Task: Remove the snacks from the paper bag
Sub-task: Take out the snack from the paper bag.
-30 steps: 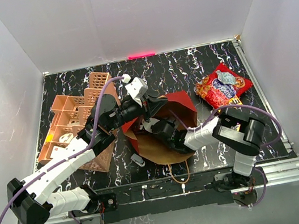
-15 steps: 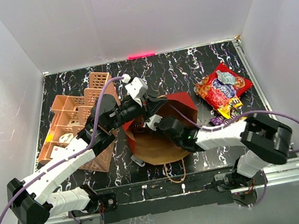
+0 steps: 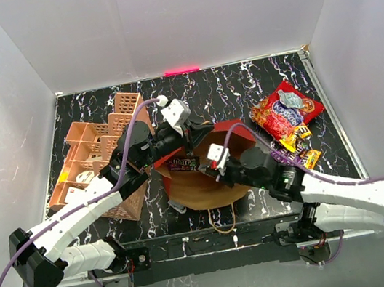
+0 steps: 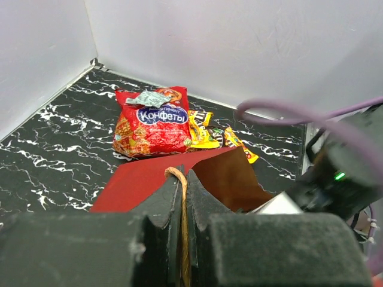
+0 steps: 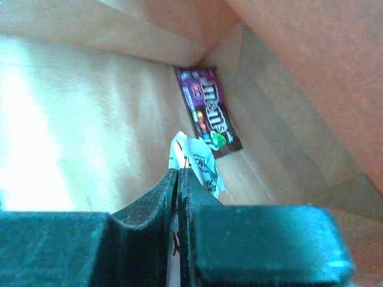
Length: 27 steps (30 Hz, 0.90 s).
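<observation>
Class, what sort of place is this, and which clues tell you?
Probably a robot test cell: plain white walls box in a marbled black table, and a left arm and right arm are bolted at its near edge.

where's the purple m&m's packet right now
Right wrist view: the purple m&m's packet lies inside the paper bag, in its far corner, just beyond the white wrapper pinched in the right claw.

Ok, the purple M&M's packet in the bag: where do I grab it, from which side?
Take the purple packet by its near short end, coming in through the paper bag's mouth. It lies flat on the inner wall, far end tucked into the corner fold, so likely only the near edge offers a lip. The right gripper is shut on a white wrapper; drop that first.
</observation>
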{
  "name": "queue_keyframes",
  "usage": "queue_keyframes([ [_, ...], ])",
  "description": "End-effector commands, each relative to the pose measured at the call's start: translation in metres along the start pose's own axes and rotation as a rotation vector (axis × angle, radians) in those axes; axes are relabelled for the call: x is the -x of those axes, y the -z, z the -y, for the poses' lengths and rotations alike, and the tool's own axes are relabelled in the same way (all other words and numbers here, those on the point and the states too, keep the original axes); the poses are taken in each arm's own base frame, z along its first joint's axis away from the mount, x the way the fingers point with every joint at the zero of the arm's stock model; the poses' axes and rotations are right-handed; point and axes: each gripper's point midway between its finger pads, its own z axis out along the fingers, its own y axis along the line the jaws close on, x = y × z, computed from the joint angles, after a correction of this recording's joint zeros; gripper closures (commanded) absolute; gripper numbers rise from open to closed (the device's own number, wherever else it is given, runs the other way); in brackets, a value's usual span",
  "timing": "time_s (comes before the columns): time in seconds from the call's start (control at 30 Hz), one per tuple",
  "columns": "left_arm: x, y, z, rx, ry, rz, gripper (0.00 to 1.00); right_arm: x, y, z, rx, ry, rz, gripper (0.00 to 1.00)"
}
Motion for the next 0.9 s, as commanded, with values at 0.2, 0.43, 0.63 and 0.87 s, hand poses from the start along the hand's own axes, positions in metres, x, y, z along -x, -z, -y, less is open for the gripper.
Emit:
queue_keyframes([
  [0.2, 0.014, 0.003, -0.016, 0.091, -0.033, 0.045, 1.00, 0.094, 0.073, 0.003, 0.035, -0.211, 0.215, 0.93],
  [0.43, 0.010, 0.002, -0.023, 0.131, -0.031, 0.035, 1.00, 0.139, 0.106, 0.015, 0.009, -0.312, 0.336, 0.93],
  [0.63, 0.008, 0.002, -0.031, 0.171, -0.036, 0.030, 1.00, 0.169, 0.123, 0.023, 0.002, -0.419, 0.373, 0.93],
  [0.87, 0.012, 0.007, -0.035, 0.198, -0.053, 0.035, 1.00, 0.205, 0.164, 0.049, -0.096, -0.491, 0.457, 0.93],
])
